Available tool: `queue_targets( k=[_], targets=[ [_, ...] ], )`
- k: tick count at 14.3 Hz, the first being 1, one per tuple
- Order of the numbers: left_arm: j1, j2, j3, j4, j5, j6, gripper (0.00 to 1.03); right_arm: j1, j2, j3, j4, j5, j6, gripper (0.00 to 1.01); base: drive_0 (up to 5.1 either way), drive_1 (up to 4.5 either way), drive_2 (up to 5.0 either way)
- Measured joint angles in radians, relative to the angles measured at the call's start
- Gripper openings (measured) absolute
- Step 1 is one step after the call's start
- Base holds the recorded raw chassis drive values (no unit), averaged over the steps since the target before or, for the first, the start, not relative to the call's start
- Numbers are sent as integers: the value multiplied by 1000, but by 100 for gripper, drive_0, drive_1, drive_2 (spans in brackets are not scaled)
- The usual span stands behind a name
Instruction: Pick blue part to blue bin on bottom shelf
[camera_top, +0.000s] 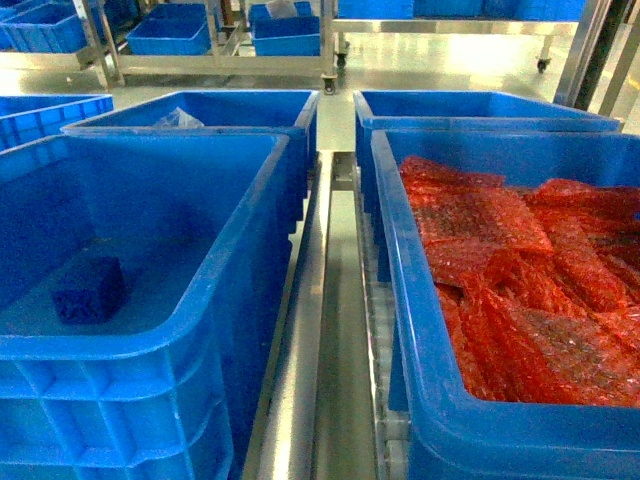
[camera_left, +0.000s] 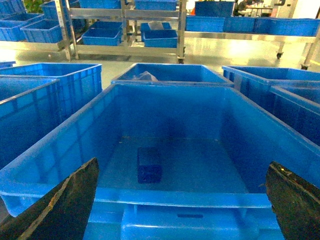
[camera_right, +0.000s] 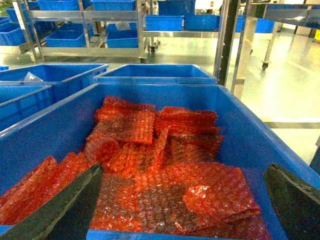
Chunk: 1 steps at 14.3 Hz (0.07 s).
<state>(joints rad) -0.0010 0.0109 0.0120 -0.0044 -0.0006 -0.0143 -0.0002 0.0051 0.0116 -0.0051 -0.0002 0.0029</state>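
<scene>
- Blue part (camera_top: 88, 290) lies on the floor of the blue bin (camera_top: 215, 300), toward its near left; in the left wrist view the part (camera_left: 149, 164) sits alone, clear of all four walls of the bin (camera_left: 60, 145).
- Left gripper (camera_left: 182, 200): only two dark fingertips (camera_left: 70, 205) show at the lower corners, spread wide, nothing between them, above the bin's near rim.
- Right gripper (camera_right: 182, 200): likewise released, fingers (camera_right: 70, 207) wide apart over the neighbouring crate (camera_right: 240, 130) of red bubble-wrap packets (camera_right: 150, 165).
- Neither gripper shows in the head view.
- Steel rail (camera_top: 305, 380) runs between the two crates; little of the shelf itself is visible.
- Something pale, crumpled, in the bin behind (camera_top: 180, 118); cannot make it out.
- No readable labels or writing anywhere.
</scene>
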Motion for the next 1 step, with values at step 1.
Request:
queue_targets(
  k=[1],
  targets=[
    [0,0,0,0,0,0,98,0,0,0,0,0,0,98,0,0,0]
  ],
)
